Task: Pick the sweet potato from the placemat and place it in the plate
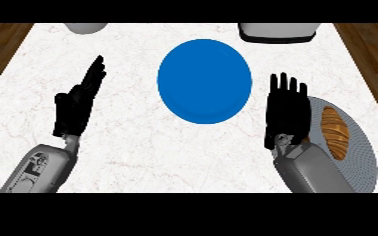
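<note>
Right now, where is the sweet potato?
The sweet potato lies at the head view's right, on the grey placemat, just right of the right robot hand.

A white, faintly veined marble counter top (133,145) is seen from steeply above. A round, plain blue plate (204,81) is set at its middle. At the right edge a round grey woven placemat (359,150) is laid, and an elongated orange-brown sweet potato (335,132) is seen lying on it, lengthwise away from the robot. The black right hand (286,112) is held with straight fingers over the placemat's left rim, between plate and sweet potato, apart from both. The black left hand (76,105) is shown at the left, fingers straight, well apart from the plate. At the far edge a rounded grey vessel (86,27) and a white, dark-based container (278,31) are partly cut off.
</note>
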